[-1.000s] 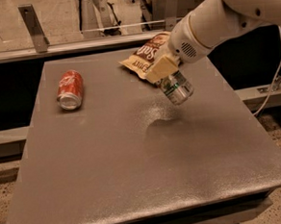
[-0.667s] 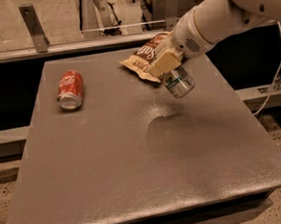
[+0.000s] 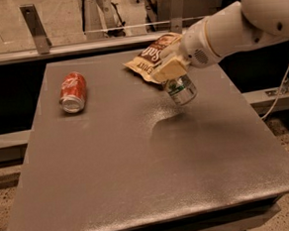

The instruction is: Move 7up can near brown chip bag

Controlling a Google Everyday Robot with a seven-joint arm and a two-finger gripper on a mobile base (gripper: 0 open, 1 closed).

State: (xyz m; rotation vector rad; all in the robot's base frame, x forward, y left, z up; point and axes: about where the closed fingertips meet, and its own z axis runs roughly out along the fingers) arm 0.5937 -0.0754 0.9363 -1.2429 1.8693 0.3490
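My gripper reaches in from the upper right on a white arm and is shut on the 7up can, a silver can with a green label. The can hangs tilted a little above the table, its silver end facing down toward me. The brown chip bag lies flat on the far side of the table, just behind and to the left of the can. The gripper covers the bag's right part.
A red cola can lies on its side at the table's left. The grey table has a metal rail behind it and a drop at each side. A white cable hangs at the right.
The gripper has carried the 7up can slightly back and to the right, closer to the chip bag. The cola can and the bag have not moved.
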